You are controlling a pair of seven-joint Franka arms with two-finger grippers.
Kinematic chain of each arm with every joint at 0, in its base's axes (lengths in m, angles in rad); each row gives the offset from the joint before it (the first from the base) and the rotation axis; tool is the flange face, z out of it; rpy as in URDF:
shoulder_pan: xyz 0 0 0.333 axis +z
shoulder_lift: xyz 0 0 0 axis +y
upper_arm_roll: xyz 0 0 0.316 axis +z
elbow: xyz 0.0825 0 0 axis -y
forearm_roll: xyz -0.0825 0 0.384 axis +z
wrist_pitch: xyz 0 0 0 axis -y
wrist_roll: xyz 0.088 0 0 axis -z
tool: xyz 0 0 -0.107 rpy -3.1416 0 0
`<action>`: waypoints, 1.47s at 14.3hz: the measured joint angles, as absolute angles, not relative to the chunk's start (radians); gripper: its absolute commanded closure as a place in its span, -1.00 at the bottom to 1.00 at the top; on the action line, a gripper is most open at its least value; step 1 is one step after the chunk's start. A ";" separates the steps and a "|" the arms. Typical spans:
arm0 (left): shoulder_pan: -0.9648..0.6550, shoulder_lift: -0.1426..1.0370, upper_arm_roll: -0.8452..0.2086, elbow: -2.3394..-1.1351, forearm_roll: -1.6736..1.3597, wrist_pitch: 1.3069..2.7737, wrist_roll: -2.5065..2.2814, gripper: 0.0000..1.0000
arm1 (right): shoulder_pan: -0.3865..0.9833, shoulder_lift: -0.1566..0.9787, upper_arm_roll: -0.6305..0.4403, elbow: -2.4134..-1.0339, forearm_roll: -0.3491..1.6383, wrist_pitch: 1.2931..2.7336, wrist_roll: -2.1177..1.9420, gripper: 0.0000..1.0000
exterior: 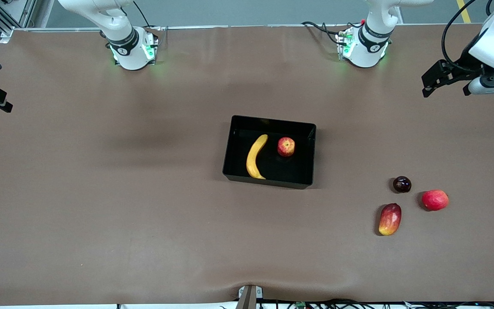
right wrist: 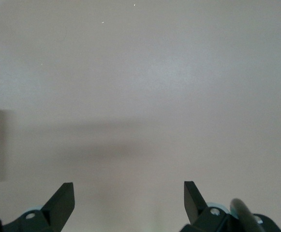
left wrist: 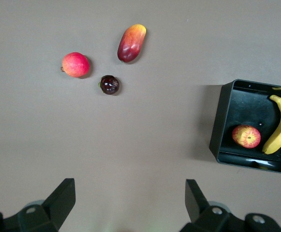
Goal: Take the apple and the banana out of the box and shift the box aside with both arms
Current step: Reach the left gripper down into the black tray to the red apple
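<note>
Box (exterior: 307,154), black, low-walled, sits mid-surface (exterior: 101,193). Inside it: one apple (exterior: 286,146) and one banana (exterior: 256,156), side by side, not touching. Seen from the front camera, the apple lies at about 3 o'clock of the banana; the banana runs roughly 12 to 6, bowed.

Nothing lifted yet; judged at the very start. Step in hand: first pick from the box.

Left tool (left wrist: 130,203) hangs high over the left arm's end of the surface, fingers spread wide, empty. Right tool (right wrist: 129,203) hangs over bare surface at the right arm's end, fingers likewise spread, empty; only a sliver of it shows at the front view's edge.

To do it well: come straight down into the box, clear of the walls; close across the banana's middle, square to its length; take the apple across its widest part. Keep the box from sliding.

Count: one box, one apple, one banana, two arms. Loose outside, at about 4 o'clock from the box: one mango (exterior: 390,219), one plain red fruit (exterior: 435,200), one dark round fruit (exterior: 402,184). Leave those alone.
</note>
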State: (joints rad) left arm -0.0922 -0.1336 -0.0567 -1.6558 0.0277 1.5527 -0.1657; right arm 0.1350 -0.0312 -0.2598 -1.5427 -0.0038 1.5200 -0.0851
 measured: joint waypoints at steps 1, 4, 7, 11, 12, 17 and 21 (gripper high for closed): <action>-0.092 -0.134 -0.057 -1.656 0.028 1.553 -0.166 -1.00 | 0.135 -0.031 -0.260 -1.543 -0.004 1.520 -0.085 -1.00; -0.092 -0.133 -0.057 -1.656 0.028 1.553 -0.166 -1.00 | 0.135 -0.031 -0.260 -1.543 -0.003 1.520 -0.085 -1.00; -0.094 -0.121 -0.059 -1.656 0.028 1.553 -0.164 -1.00 | 0.135 -0.031 -0.260 -1.543 -0.001 1.520 -0.085 -1.00; -0.112 -0.086 -0.078 -1.655 0.028 1.561 -0.164 -1.00 | 0.135 -0.031 -0.260 -1.543 -0.001 1.522 -0.084 -1.00; -0.118 -0.073 -0.097 -1.656 0.027 1.574 -0.164 -1.00 | 0.135 -0.029 -0.260 -1.543 -0.001 1.523 -0.084 -1.00; -0.142 -0.003 -0.252 -1.757 0.027 1.781 -0.240 -1.00 | 0.134 -0.026 -0.260 -1.543 -0.001 1.528 -0.084 -1.00; -0.147 0.092 -0.363 -1.811 0.027 1.918 -0.355 -1.00 | 0.134 -0.022 -0.261 -1.543 -0.001 1.530 -0.084 -1.00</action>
